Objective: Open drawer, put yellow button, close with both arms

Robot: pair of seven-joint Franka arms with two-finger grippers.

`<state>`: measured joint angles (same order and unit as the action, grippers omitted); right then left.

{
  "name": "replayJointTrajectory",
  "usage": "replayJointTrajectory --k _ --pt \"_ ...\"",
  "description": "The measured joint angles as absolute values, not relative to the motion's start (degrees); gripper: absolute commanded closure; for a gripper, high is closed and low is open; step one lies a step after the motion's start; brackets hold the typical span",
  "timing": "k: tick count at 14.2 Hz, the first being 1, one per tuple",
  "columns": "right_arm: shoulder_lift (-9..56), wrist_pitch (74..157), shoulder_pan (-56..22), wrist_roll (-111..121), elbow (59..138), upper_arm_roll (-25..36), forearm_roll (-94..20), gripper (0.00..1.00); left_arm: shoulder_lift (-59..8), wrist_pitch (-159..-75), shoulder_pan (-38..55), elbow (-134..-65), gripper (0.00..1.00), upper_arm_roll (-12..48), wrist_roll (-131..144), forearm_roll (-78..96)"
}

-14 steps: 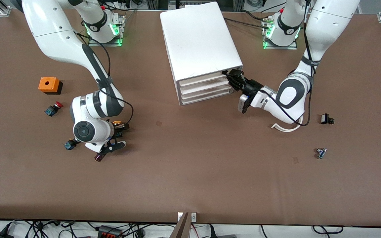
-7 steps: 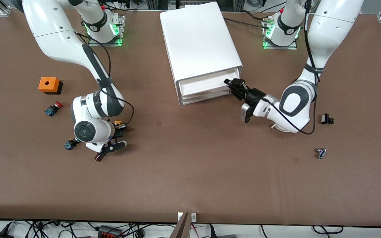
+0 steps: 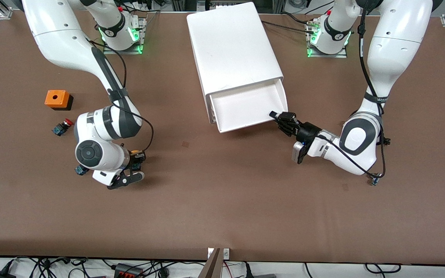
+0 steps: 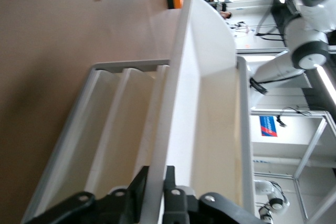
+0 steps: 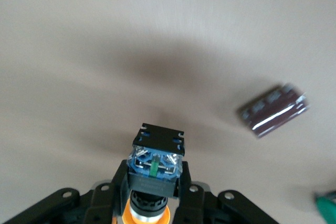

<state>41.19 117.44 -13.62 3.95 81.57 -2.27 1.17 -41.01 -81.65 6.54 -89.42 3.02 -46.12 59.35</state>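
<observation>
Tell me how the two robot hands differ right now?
The left gripper is shut on the drawer front edge, the drawer pulled out of the white cabinet. The right gripper is shut on the yellow button, over bare table. Both are black and two-fingered.

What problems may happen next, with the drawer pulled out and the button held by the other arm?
1. The left gripper pinches only a corner of the drawer front, so more pulling may skew the drawer or make the fingers slip off.
2. The right gripper holds the yellow button by its narrow body, so it may twist or drop during the carry.
3. The right arm will come over the drawer; if the left arm has not moved off, they may collide.
</observation>
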Motion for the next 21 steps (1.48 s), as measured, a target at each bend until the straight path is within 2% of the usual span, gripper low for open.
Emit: replayJointTrajectory --k 4,8,11,14,18,21 --pt "38.2 110.0 -16.5 4.0 72.4 -2.7 1.2 1.00 -40.6 -82.5 5.3 -86.0 0.00 2.7 -42.3 58.5" --pt "37.3 102.2 -22.5 4.0 63.3 -3.0 1.1 1.00 -34.6 -81.2 3.5 -80.4 0.00 2.5 -23.8 47.4" --pt "35.9 103.0 -28.5 0.8 61.2 -3.1 1.0 1.00 -31.0 -79.9 3.5 -76.0 0.00 2.4 -15.0 35.2" --pt "35.7 107.3 -33.6 -8.4 60.3 -4.1 1.0 1.00 -30.1 -79.8 3.9 -72.8 0.00 2.5 -10.0 22.4" --pt "36.7 109.5 -35.9 -20.2 60.3 -10.1 1.0 1.00 -30.0 -78.3 4.6 -67.9 0.00 2.6 -9.2 8.1" --pt "37.9 109.7 -39.0 -24.8 60.3 -11.3 1.0 1.00 -30.0 -78.5 4.9 -64.2 0.00 2.7 -9.1 0.0"
